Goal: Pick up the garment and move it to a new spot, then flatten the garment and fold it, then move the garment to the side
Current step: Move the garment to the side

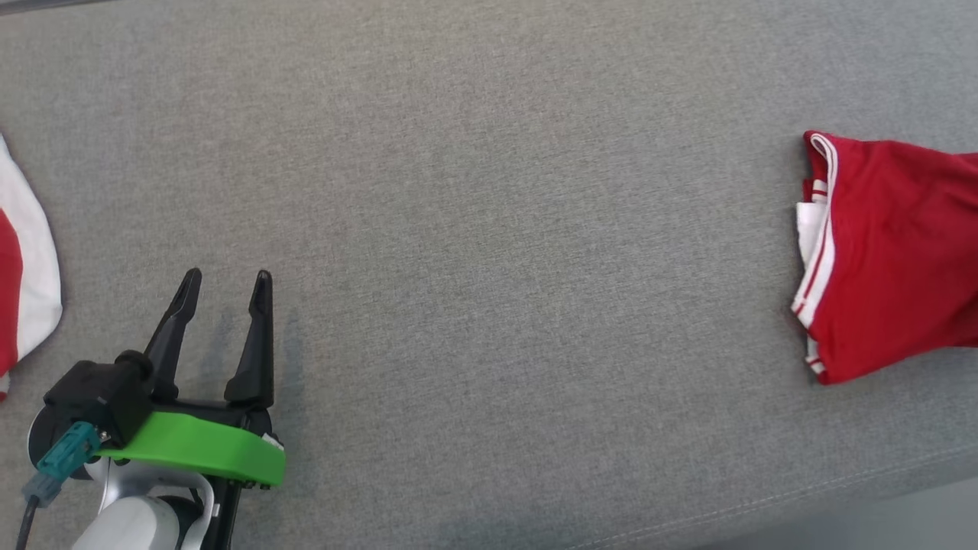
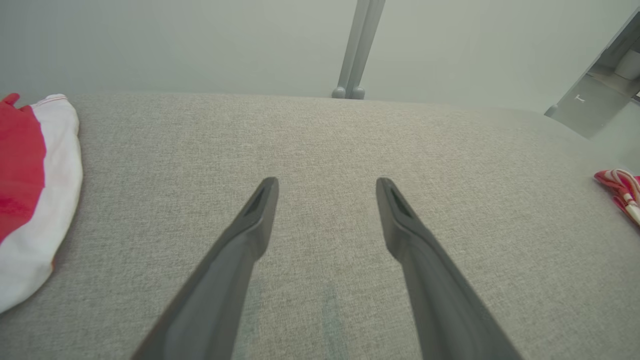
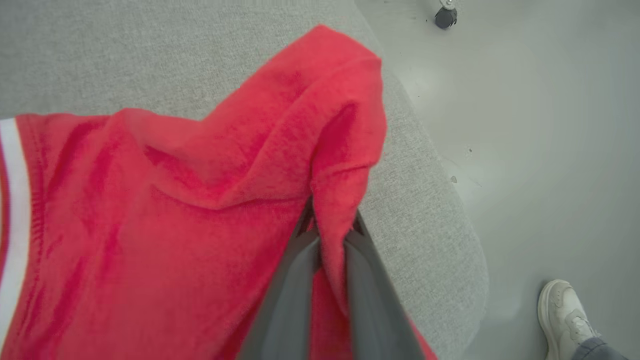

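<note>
Garment, pinched between right fingers near the bench edge, could slip off; left fingers spread.

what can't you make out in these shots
1. garment: head view, the right edge cuts it off; full shape unknown.
2. right gripper: right wrist view, its tips are buried in a garment fold.
3. red and white cloth: head view, the left edge cuts it; kind unclear.
4. shoe: right wrist view, the corner cuts off the person.

Test lab: padded table, bare floor
</note>
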You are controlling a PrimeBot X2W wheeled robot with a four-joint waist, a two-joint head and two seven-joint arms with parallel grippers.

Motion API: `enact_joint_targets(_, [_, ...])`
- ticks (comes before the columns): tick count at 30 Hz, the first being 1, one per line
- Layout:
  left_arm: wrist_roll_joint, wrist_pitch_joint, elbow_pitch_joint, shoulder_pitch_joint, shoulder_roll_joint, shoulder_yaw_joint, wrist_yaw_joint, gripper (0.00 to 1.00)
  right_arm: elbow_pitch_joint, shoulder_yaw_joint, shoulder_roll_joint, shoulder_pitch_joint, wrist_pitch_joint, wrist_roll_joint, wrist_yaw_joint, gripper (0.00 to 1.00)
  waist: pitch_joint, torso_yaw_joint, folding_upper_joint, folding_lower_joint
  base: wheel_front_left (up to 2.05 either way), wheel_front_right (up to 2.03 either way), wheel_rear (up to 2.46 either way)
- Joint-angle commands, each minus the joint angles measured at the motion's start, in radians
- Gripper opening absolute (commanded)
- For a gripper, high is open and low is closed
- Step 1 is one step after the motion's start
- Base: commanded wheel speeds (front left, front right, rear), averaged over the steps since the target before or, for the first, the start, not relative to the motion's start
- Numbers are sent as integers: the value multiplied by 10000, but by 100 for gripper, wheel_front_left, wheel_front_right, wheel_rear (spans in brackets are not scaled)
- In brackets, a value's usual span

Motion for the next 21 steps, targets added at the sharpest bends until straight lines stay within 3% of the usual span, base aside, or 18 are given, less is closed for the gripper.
enact_joint_targets(1, [120, 30, 11, -224, 76, -20, -31, 100, 199, 42, -191, -465, -206, -321, -3, 0, 436, 503, -1, -1, 0, 0, 0])
enact_joint_targets(10, [139, -39, 94, -408, -55, -106, -38, 100, 1002, 59, -1248, -1706, -236, -1492, -4, 0, 868, 1320, -1, -1, 0, 0, 0])
enact_joint_targets(16, [57, -171, 160, -265, -31, -36, -29, 100, 1739, -770, -1923, -1954, -264, -1921, -4, 0, 1045, 1576, -1, -1, 0, 0, 0])
enact_joint_targets(21, [12, -199, 134, -130, 85, 62, 52, 100, 2299, -1495, -1971, -1733, -493, -2115, -4, 0, 1105, 1525, -1, -1, 0, 0, 0])
